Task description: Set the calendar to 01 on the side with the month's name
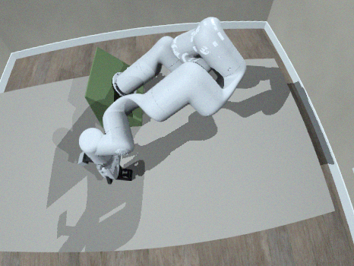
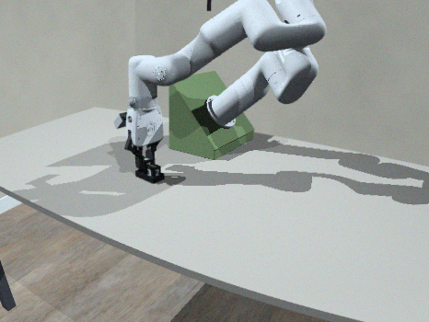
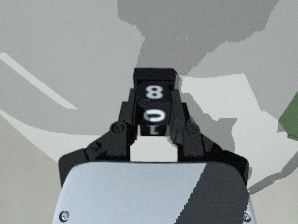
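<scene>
A small black cube with white digits (image 2: 149,172) is at the table top on the left, in front of the green wedge-shaped robot mount (image 2: 204,117). My gripper (image 2: 146,161) points straight down and is shut on this cube. In the wrist view the cube (image 3: 154,99) sits between the black fingers. It shows a rounded digit; the 8 is on the other cube, beyond it. In the overhead view the black tray with the other cube (image 1: 125,174) pokes out beside the gripper (image 1: 113,175). I cannot tell whether the cube touches the table. I see a second cube; the arm hides part of the tray (image 1: 104,85).
The arm's white links (image 1: 182,87) arch out from the green mount and cast wide shadows on the grey table. The table's front edge (image 2: 138,253) is well away from the cube. A low white rim (image 1: 311,95) borders the floor at the right.
</scene>
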Robot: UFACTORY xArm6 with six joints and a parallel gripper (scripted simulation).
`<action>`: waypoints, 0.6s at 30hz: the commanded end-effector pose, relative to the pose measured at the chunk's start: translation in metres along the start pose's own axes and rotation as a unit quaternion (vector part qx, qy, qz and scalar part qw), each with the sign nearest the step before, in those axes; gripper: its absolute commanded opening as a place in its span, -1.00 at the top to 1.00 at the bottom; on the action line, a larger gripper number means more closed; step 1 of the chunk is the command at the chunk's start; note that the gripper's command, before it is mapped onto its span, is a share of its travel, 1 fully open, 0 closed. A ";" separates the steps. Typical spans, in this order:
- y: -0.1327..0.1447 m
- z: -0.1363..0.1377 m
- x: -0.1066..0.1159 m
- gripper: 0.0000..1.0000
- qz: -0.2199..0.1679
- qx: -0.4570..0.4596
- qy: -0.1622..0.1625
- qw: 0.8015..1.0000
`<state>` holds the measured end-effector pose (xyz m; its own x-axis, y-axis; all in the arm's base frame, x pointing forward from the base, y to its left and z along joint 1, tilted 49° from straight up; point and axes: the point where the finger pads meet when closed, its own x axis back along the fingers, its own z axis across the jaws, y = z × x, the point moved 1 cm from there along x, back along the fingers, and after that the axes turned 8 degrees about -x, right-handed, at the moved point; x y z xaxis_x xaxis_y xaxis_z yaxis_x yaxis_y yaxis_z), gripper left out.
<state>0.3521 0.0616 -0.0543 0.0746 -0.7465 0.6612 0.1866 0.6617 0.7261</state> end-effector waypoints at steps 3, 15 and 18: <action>0.000 -0.001 0.001 0.47 0.000 0.000 -0.001 1.000; 0.000 -0.001 0.000 0.47 0.000 0.000 -0.001 1.000; 0.000 -0.001 -0.002 0.47 0.000 0.000 -0.001 1.000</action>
<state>0.3520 0.0629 -0.0554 0.0746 -0.7465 0.6612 0.1866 0.6618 0.7261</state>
